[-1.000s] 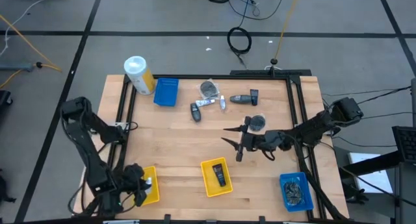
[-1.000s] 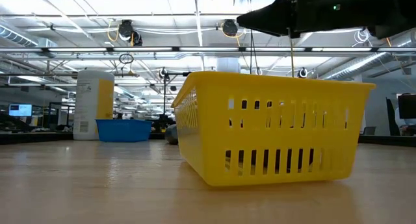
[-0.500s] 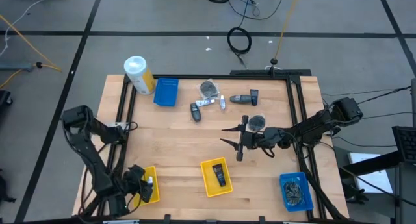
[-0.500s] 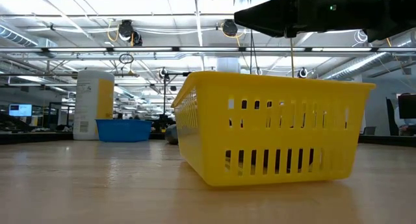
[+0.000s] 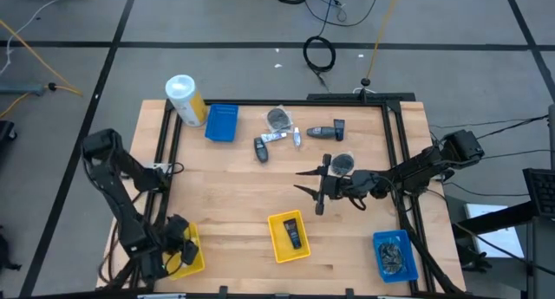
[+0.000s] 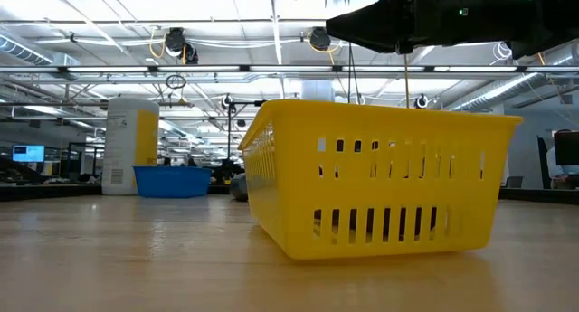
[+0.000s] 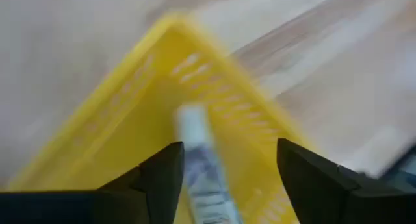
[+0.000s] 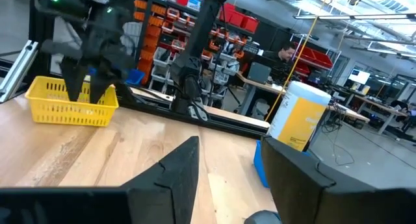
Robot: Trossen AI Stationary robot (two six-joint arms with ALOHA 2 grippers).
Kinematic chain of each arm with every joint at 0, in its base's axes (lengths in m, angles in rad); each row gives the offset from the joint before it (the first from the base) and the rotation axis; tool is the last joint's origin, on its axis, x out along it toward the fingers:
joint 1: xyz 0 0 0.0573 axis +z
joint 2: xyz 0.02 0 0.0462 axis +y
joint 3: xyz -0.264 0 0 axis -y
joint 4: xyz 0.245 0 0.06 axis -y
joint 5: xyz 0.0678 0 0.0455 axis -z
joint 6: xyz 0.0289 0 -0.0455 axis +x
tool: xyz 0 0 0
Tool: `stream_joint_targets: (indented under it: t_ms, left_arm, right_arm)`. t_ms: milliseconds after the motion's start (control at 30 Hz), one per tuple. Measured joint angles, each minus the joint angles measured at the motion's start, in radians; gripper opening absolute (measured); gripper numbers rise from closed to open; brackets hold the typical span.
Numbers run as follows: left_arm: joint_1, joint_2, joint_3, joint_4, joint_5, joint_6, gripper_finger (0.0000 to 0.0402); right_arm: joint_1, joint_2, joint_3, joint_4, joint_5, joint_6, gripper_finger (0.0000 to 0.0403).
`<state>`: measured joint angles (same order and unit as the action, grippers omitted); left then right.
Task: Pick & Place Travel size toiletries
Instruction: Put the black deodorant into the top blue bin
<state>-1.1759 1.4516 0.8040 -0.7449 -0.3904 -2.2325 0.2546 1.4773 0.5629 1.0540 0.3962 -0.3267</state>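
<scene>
Two spread claw [image 7: 227, 178] fingers frame a white tube [image 7: 198, 169] in slotted yellow plastic tray [image 7: 123, 120].

Left gripper [image 5: 178, 254] covers the corner tray [image 5: 192, 257] from above — the tube [image 7: 198, 160] inside it shows only blurred, its label unreadable.

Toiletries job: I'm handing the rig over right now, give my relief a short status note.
Left gripper: fingers open over the yellow tray at the near left corner, a white tube lying in it.
Right gripper: fingers apart, empty, hovering mid-table beside a grey packet.
Done: a dark bottle sits in the middle yellow tray; items sit in the near-right blue tray.
Left: the loose toiletries at the far side, near the empty blue tray.
</scene>
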Motion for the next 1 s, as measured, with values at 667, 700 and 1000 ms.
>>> stream_joint_targets:
  t_ms: [667,700,1000]
  left_arm:
    - [0.433,0.063,0.000,0.660,-0.810,1.552,0.0244]
    - [0.477,0.089,0.000,0.718,-0.790,1.594,0.0243]
    - [0.912,0.239,0.000,1.007,-0.369,1.623,0.0243]
  right_arm:
    - [0.008,0.001,0.000,-0.099,-0.001,0.077,0.0155]
    - [0.011,0.001,0.000,-0.103,-0.002,0.080,0.0155]
    - [0.063,0.001,0.000,-0.125,-0.002,0.080,0.0154]
